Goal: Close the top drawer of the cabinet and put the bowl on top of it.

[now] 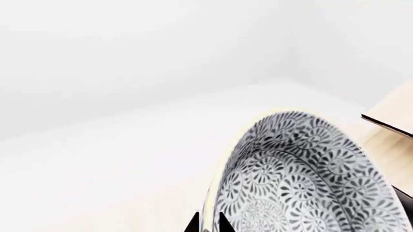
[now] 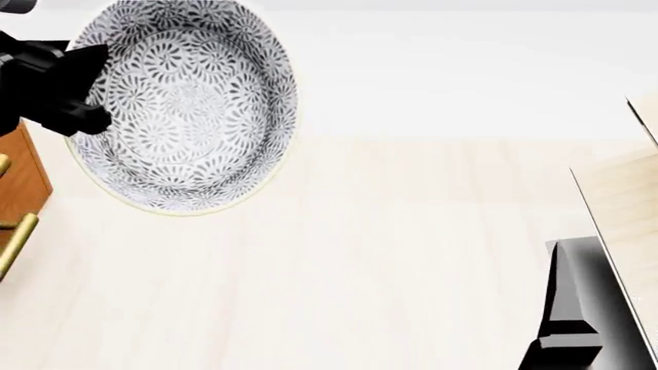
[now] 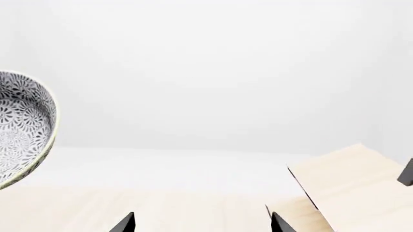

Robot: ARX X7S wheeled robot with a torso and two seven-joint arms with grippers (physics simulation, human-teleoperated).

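Head view, left to right. Cabinet (image 2: 21, 181): only an orange-brown corner with brass handle ends shows, at 9 o'clock on the frame edge. Whether the top drawer is shut cannot be told.

Left pincer (image 2: 91, 85): black, at 10 o'clock, clamped on the rim of the bowl (image 2: 185, 104). In the left wrist view the two fingertips (image 1: 223, 223) sit close together astride the rim. The bowl is held in the air, tipped on edge, with its patterned inside facing the head camera. It is round, so no long axis.

Pale wooden floor (image 2: 360, 270) beneath. Light-wood shelf (image 2: 617, 193) at 3 o'clock.

Right pincer (image 3: 200, 223): tips wide apart, holding nothing.
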